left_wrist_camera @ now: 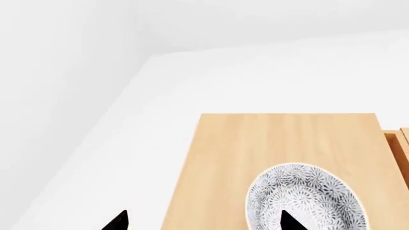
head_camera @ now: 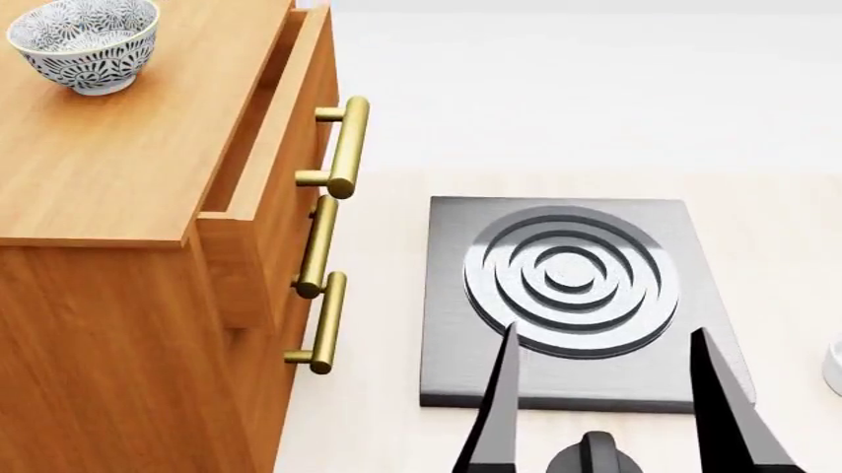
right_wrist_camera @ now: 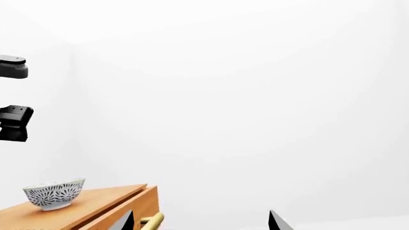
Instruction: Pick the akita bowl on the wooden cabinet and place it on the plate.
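Observation:
The akita bowl [head_camera: 82, 44], white with a dense dark lacy pattern, stands upright at the back of the wooden cabinet [head_camera: 118, 168] top. In the left wrist view the bowl [left_wrist_camera: 307, 196] lies just beyond my open left gripper [left_wrist_camera: 204, 223], with one fingertip [left_wrist_camera: 290, 221] in front of its rim and nothing between the fingers. My right gripper [head_camera: 602, 335] is open and empty, high over the counter right of the cabinet. From the right wrist the bowl [right_wrist_camera: 54, 194] shows far off to the side. The plate is out of view.
A grey square hob [head_camera: 559, 296] with concentric rings lies on the counter under the right gripper. The cabinet's top drawer [head_camera: 270, 148] stands slightly open, brass handles [head_camera: 345, 148] sticking out. A white object [head_camera: 834, 367] is cut off at the right edge.

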You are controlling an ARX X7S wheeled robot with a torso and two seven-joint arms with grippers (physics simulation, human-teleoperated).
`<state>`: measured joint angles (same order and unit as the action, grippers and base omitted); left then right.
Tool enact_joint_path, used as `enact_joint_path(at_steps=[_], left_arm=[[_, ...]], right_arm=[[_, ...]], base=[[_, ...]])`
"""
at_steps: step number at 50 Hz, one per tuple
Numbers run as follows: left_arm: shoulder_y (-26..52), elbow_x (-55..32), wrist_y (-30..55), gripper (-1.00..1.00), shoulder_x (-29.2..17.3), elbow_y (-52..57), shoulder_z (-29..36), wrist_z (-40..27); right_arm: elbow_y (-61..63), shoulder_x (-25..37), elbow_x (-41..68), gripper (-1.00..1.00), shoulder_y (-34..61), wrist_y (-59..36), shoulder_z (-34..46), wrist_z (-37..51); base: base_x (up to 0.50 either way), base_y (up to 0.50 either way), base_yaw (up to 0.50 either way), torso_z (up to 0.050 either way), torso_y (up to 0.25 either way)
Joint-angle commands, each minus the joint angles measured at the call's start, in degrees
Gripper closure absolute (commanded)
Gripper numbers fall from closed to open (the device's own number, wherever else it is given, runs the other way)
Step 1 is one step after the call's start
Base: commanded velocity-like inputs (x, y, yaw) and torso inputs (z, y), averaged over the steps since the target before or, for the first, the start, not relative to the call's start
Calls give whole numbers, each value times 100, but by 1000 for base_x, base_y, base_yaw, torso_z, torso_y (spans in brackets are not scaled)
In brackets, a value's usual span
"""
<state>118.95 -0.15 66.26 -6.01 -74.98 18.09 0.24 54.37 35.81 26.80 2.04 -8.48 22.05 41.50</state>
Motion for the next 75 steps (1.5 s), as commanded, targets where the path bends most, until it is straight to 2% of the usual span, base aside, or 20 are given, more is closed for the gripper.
enact_joint_path(at_steps=[1,20,38,47,49,51,53,58,63,64,65,67,73,74,75], left_arm=[[139,-7,-224,-100,25,0,48,291],[-35,18,-644,-100,135,0,299,776],[-119,2,-650,-100,101,0,275,844],[-156,-29,-525,-100,67,0,70,640],[-175,-47,-258,-100,46,0,-5,590],[-182,-70,-112,-100,21,0,-124,508],[-208,-162,272,-100,-55,0,-507,149],[-260,-64,348,-100,-113,0,-577,150],[-333,-166,207,-100,-260,0,-1116,-69],[-353,-95,235,-100,-228,0,-970,169],[-414,202,167,-100,-138,0,-389,448],[-450,304,221,-100,-114,0,-83,330],[-475,40,23,-100,-153,1,-264,318],[-505,189,0,100,-100,1,2,342],[-510,151,-28,100,-93,1,9,372]], right_arm=[[-7,15,8,-100,2,15,28,3],[2,40,5,-100,33,4,54,44],[-52,42,6,-100,57,36,89,41],[-74,58,41,-100,51,74,76,43],[-77,61,47,-100,50,81,77,42],[-81,64,39,-100,51,79,82,44],[-82,67,41,-100,52,78,83,49],[-75,78,38,-100,51,76,83,64],[-67,83,42,-100,51,79,89,73],[-64,84,37,-100,53,75,92,77],[-67,82,38,-100,55,77,95,76],[-77,80,37,-100,58,80,103,74],[-95,81,29,-100,58,92,113,77],[-94,85,22,-100,52,101,115,74],[-96,86,23,-100,49,109,111,75]], base=[[0,0,0,0,0],[0,0,0,0,0],[0,0,0,0,-51],[0,0,0,0,-250],[0,0,0,0,-250],[0,0,0,0,-250],[0,0,0,0,-96],[0,0,0,0,0],[0,0,0,0,0],[0,0,0,0,0],[0,0,0,0,0],[0,0,0,0,0],[0,0,0,0,0],[0,0,0,0,0],[0,0,0,0,0]])
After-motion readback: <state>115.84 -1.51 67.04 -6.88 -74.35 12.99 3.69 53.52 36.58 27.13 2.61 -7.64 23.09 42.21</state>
